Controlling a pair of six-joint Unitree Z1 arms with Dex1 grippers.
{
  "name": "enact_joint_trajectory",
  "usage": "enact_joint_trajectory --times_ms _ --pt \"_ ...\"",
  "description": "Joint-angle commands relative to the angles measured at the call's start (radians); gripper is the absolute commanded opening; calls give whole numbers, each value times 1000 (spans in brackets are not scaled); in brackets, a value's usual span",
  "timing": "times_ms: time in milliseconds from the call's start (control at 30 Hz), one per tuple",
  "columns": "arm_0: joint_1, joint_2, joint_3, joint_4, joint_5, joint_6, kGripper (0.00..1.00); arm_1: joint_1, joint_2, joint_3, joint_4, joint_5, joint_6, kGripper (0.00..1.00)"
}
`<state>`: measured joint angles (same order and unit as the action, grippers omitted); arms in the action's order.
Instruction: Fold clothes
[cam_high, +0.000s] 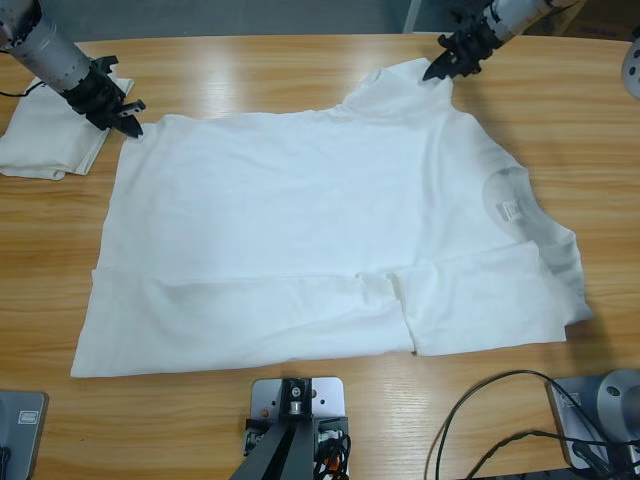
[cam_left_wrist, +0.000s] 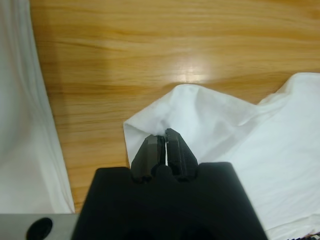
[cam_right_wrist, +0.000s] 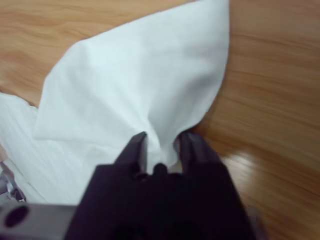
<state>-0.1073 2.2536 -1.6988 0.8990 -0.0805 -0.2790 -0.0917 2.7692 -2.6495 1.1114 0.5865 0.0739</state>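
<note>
T-shirt (cam_high: 300, 240) lies flat mid-table (cam_high: 250, 70), long axis 9-to-3, collar (cam_high: 515, 205) pointing to 3 o'clock, hem at 9. The 6 o'clock side is folded in. Left gripper (cam_high: 128, 122) is pinched tight on the hem corner at 10 o'clock. Right gripper (cam_high: 438, 68) is clamped on the sleeve tip at 1 o'clock. A folded white shirt (cam_high: 45, 140) sits just beside the left gripper.

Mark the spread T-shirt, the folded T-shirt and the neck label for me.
spread T-shirt (cam_high: 300, 240), high view, middle of its body.
folded T-shirt (cam_high: 45, 140), high view, centre of its top layer.
neck label (cam_high: 511, 208), high view, the tag inside the collar.
</note>
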Motion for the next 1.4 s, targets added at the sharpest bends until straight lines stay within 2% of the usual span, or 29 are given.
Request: enact_joint_trajectory --times_ms 33,267,400,567,1067,1167,1400 --pt "-5 13 36 -14 -7 -8 0 17 90 -184 -4 10 0 0" --pt "-1 -3 57 -14 -7 -8 0 14 93 -261 -8 -2 -110 0" --pt "3 -23 59 -16 -7 -13 0 13 49 -312 -33 19 -111 0" --pt "5 -59 65 -17 -8 -20 0 17 -8 -296 10 29 -110 0" --pt "28 -160 191 -55 -4 -30 0 17 -73 -263 93 44 -143 0" --pt "28 -201 203 -50 -7 -41 0 17 -129 -239 127 41 -143 0" --pt "29 -328 319 -50 -27 -45 0 21 -312 -75 193 15 -149 0"
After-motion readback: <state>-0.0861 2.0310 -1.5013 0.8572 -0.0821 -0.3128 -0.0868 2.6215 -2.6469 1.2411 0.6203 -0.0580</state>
